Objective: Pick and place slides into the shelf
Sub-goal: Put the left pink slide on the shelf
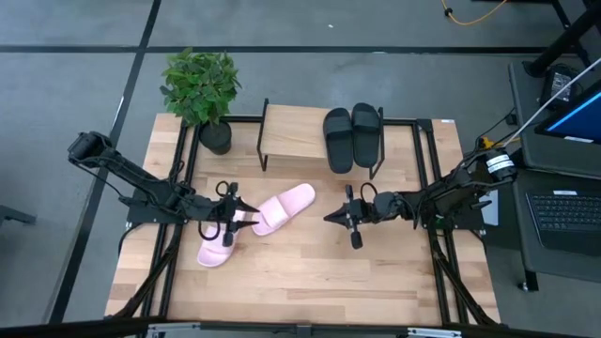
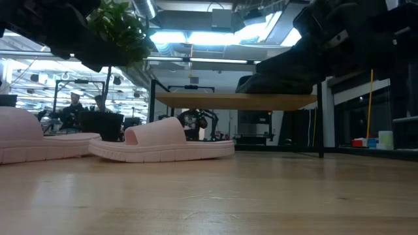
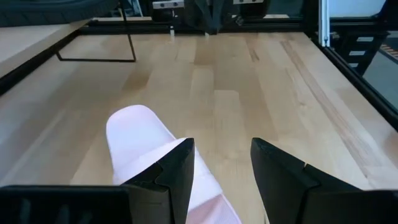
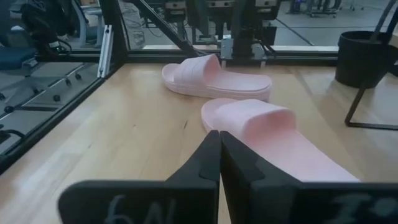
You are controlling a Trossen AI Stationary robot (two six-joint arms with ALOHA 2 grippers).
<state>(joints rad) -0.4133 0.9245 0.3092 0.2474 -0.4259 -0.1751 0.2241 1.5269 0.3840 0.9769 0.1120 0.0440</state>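
Two light pink slides lie sole-down on the table: one slanted near the middle (image 1: 284, 207) (image 2: 163, 140) (image 4: 267, 134) (image 3: 140, 146), the other nearer the left front (image 1: 216, 248) (image 4: 214, 78) (image 2: 32, 137). Two black slides (image 1: 352, 136) sit side by side on the right part of the shelf (image 1: 293, 131) (image 2: 235, 101). My left gripper (image 1: 246, 212) (image 3: 221, 171) is open, well above the left end of the slanted pink slide. My right gripper (image 1: 331, 218) (image 4: 219, 155) is shut, to the right of that slide and above the table. My left gripper hangs over the slanted pink slide's left end (image 3: 205, 186), its fingers pointing toward the table's right. One finger (image 3: 177, 168) covers the slide's edge, but does not touch it.
A potted plant (image 1: 202, 89) (image 2: 117, 32) stands at the far left, beside the shelf; its dark pot (image 4: 367, 59) shows in the right wrist view. A black frame rail (image 1: 427, 169) runs along the table's sides. Bare wood (image 1: 310, 282) lies toward the near edge.
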